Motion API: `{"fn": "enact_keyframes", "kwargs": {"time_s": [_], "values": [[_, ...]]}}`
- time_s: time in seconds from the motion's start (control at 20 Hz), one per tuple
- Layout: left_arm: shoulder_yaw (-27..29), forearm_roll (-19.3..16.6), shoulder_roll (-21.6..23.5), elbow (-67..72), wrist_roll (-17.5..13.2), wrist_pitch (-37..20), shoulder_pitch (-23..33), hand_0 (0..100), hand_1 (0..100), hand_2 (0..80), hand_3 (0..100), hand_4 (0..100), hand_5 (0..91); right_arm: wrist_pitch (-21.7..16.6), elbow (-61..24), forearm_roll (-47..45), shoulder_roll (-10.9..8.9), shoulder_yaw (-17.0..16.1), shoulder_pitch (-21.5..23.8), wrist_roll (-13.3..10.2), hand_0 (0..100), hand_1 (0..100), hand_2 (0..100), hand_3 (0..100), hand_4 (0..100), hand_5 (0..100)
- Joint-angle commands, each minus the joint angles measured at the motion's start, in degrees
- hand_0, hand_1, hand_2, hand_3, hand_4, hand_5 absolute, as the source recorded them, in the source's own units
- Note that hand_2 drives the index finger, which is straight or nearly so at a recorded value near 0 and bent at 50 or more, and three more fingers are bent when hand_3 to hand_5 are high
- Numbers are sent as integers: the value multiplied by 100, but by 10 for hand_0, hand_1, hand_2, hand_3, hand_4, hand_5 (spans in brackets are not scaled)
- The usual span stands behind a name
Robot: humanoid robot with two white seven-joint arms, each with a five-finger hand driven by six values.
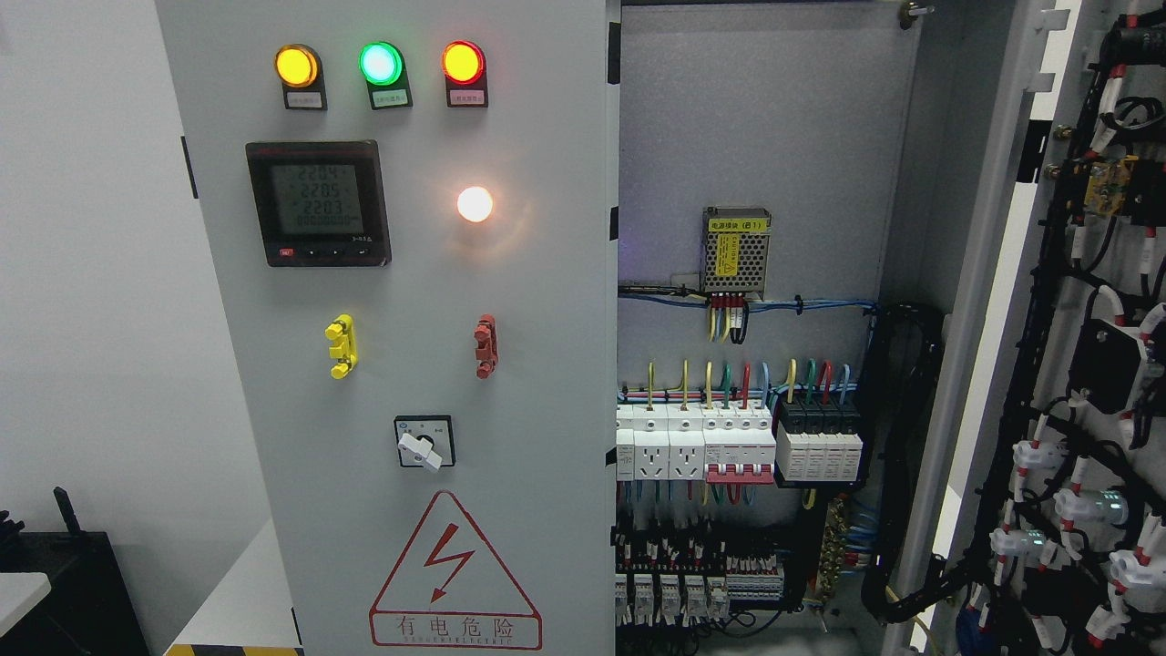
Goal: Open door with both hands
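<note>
From the head view, an electrical cabinet fills most of the picture. Its left door (401, 364) is closed and faces the camera. Near the top of this door sit three lit lamps in a row: a yellow lamp (297, 66), a green lamp (381, 63) and a red lamp (463, 62). Below them on the left is a dark digital meter (318, 203) showing rows of digits, and to its right a small round white light (475, 204) glows. Lower down are a yellow handle (341, 346) and a red handle (485, 346), side by side but apart. Under them is a rotary switch (424, 444) with a white knob, and at the bottom a red lightning warning triangle (453, 569).

The right door (1084, 364) stands swung wide open at the picture's right edge, its inner face covered with black cable bundles and white connectors. Between the two doors the cabinet's inside (756, 137) is exposed: a small perforated power supply (736, 251) with a yellow label on the grey back panel, a row of white breakers (697, 442) with coloured wires above them, and more terminal blocks (692, 583) beneath.

No robot hand appears anywhere in the picture, so how either one is held cannot be told.
</note>
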Motion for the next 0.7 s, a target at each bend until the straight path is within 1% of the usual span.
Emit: {"fn": "enact_keyframes", "kwargs": {"time_s": [0.0, 0.4, 0.55, 0.65], "values": [[0, 0, -14, 132, -2, 6, 0, 0, 0, 0, 0, 42, 0, 27, -257, 6, 105, 60, -387, -23, 0, 0, 0, 0, 0, 0], [0, 0, -14, 132, -2, -2, 0, 0, 0, 0, 0, 42, 0, 62, -205, 6, 140, 60, -932, -32, 0, 0, 0, 0, 0, 0], [0, 0, -14, 132, -2, 6, 0, 0, 0, 0, 0, 42, 0, 395, -196, 6, 149, 51, -1169, -32, 0, 0, 0, 0, 0, 0], [0, 0, -14, 132, -2, 6, 0, 0, 0, 0, 0, 42, 0, 448, -178, 6, 149, 60, -1319, -32, 0, 0, 0, 0, 0, 0]]}}
